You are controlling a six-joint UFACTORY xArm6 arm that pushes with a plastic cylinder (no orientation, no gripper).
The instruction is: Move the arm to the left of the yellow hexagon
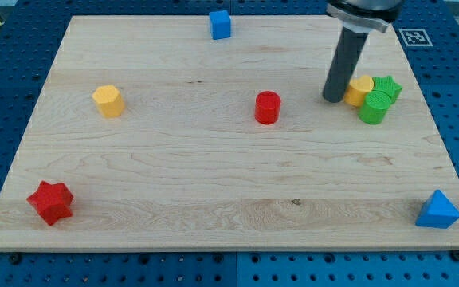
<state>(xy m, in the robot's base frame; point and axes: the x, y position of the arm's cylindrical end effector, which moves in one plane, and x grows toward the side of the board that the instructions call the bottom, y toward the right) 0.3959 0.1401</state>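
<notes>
A yellow hexagon [107,101] sits on the left part of the wooden board [174,175]. My dark rod comes down from the view's top right, and my tip [333,99] rests on the board far to the right of the hexagon. The tip stands just left of a second yellow block [361,89], close to it or touching; that block is a heart.
A green star [388,86] and a green cylinder [374,107] crowd the second yellow block's right side. A red cylinder [268,107] sits mid-board, a blue cube [220,24] at the top edge, a red star [51,202] bottom left, a blue triangle [437,210] bottom right.
</notes>
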